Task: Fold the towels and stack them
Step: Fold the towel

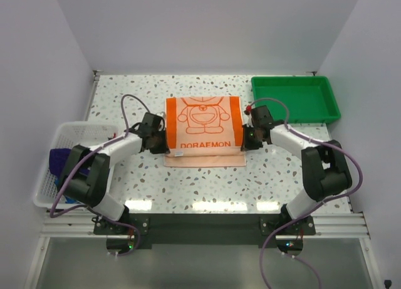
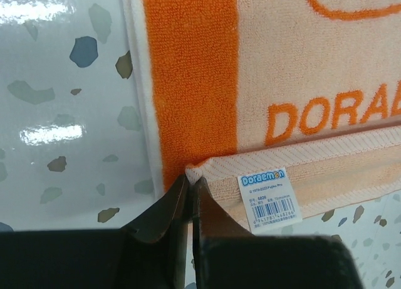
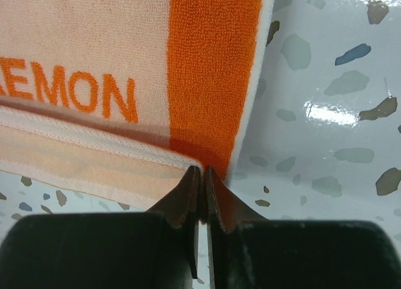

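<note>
Orange-and-white terry towel with cartoon cat print (image 1: 203, 123) flat mid speckled counter (image 1: 188, 189), lettering upright toward arms, orange bands near-far, footprint near square. left end effector (image 2: 191, 179), right end effector (image 3: 202, 170) clamped on near corners.

The orange towel (image 1: 203, 129) is pale peach in the middle, with broad bright orange bands down both sides and thin white edges; a cartoon cat's body and block letters are drawn on it in orange. Its label (image 2: 269, 198) is white with blue print. The bench (image 1: 188, 182) is white, speckled grey, blue and brown. Tray (image 1: 294, 99) green, basket (image 1: 62, 138) white mesh, purple towel (image 1: 59, 158) plain dark; left claw (image 2: 191, 189) and right claw (image 3: 202, 176) black
</note>
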Motion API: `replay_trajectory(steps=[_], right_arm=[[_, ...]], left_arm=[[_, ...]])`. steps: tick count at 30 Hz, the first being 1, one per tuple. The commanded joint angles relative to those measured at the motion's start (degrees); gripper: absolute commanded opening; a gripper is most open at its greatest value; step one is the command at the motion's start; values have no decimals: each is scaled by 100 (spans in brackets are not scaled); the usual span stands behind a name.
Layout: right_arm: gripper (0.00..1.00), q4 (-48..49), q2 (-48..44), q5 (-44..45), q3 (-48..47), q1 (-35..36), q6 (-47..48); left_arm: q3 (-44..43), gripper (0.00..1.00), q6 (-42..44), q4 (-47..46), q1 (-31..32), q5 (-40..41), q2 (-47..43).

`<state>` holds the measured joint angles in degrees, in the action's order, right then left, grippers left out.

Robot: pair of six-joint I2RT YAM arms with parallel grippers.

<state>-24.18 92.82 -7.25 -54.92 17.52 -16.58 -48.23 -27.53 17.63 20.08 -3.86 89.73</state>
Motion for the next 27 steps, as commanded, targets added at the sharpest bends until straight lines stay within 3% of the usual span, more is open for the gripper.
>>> replay_trajectory(steps=[1, 3, 9, 14, 16, 22, 27], right_arm=[[9, -174, -158, 786, 121, -214, 111], [21, -288, -263, 629, 165, -214, 85], [37, -438, -1115, -100, 761, -196, -195], [39, -456, -1854, -295, 1237, -196, -469], [46, -412, -2144, -347, 1220, -187, -452], [53, -359, -2031, -111, 544, -29, -267], [53, -184, -1522, 249, 210, 418, -372]], left_arm=[[252, 9, 73, 390, -135, 825, -271], [340, 20, 11, 425, -127, 755, -517], [1016, 47, -472, 373, -65, 440, -1536], [1834, 64, -1043, 171, -30, -1, -2458], [1878, 71, -1097, 258, -30, 122, -2636], [1204, 74, -1149, 390, -30, 552, -2707], [885, 72, -1167, 321, -21, 676, -2128]])
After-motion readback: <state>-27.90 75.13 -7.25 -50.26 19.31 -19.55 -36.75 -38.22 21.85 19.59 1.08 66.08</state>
